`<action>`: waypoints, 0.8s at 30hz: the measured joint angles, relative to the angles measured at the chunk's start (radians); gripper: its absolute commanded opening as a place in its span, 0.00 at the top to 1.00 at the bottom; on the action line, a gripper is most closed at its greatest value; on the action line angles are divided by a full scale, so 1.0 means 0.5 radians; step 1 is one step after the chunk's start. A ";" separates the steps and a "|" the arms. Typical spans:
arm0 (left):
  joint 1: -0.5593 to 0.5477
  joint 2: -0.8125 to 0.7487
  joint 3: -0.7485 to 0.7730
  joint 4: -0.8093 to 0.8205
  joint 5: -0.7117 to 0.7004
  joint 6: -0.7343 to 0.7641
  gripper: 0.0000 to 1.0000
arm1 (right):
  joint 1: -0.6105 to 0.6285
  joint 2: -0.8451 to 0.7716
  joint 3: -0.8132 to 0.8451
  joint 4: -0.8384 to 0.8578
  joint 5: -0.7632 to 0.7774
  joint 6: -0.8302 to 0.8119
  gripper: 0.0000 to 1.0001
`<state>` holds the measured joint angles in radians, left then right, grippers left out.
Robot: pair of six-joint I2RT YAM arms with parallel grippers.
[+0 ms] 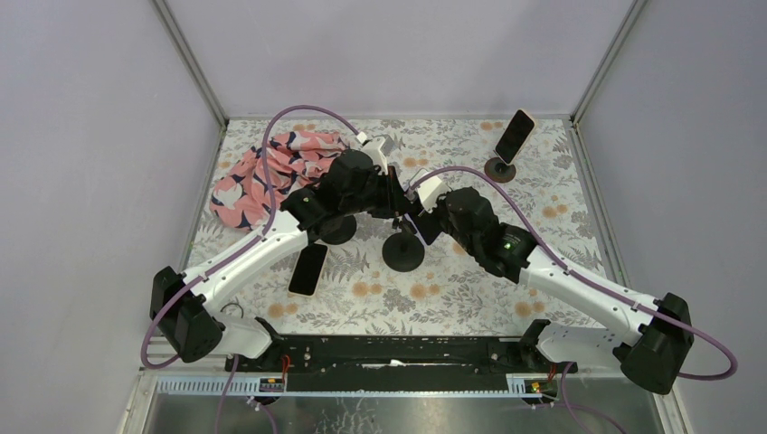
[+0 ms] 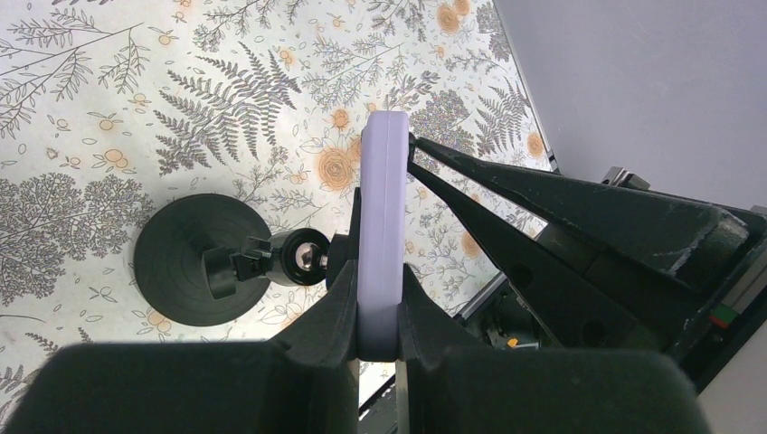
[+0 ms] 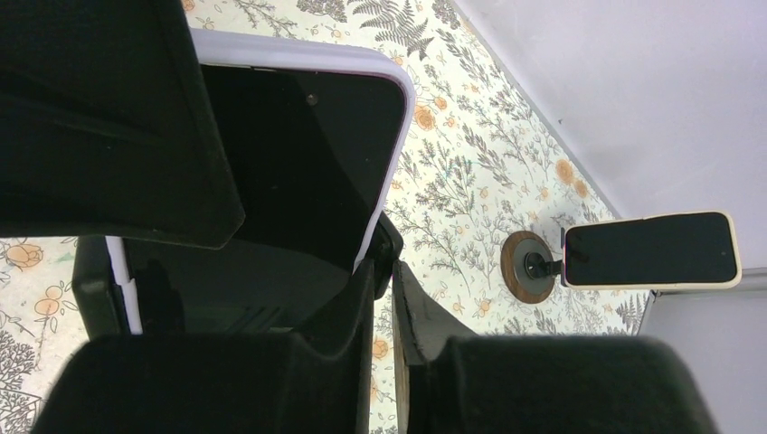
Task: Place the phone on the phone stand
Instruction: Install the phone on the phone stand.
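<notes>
A phone (image 2: pixel 382 208) in a lavender case stands on edge above the table, and my left gripper (image 2: pixel 380 282) is shut on its lower edge. Its dark screen (image 3: pixel 298 154) fills the left part of the right wrist view. A black phone stand (image 2: pixel 192 259) sits on the floral cloth just left of it, and the stand's ball head (image 2: pixel 303 256) meets the phone's back. My right gripper (image 3: pixel 384 264) is shut with nothing between its fingers. Their tips touch the phone's screen side. From above, both grippers (image 1: pixel 395 201) (image 1: pixel 418 221) meet over the stand (image 1: pixel 402 251).
A second phone (image 1: pixel 514 136) sits on a wood-based stand (image 1: pixel 500 169) at the back right. A third phone (image 1: pixel 307 268) leans by another black stand (image 1: pixel 336 228) under the left arm. A pink patterned cloth (image 1: pixel 271 167) lies at the back left. Walls enclose the table.
</notes>
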<state>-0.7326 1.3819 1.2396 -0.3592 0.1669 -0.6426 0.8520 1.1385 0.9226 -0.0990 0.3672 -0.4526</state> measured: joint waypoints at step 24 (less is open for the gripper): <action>0.014 -0.010 -0.019 0.006 -0.041 -0.066 1.00 | -0.088 -0.185 0.126 -0.339 -0.094 -0.024 0.91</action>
<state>-0.7258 1.3769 1.2301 -0.3561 0.1463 -0.6758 0.8082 1.0462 0.9855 -0.2684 0.3202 -0.4648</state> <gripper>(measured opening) 0.188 0.037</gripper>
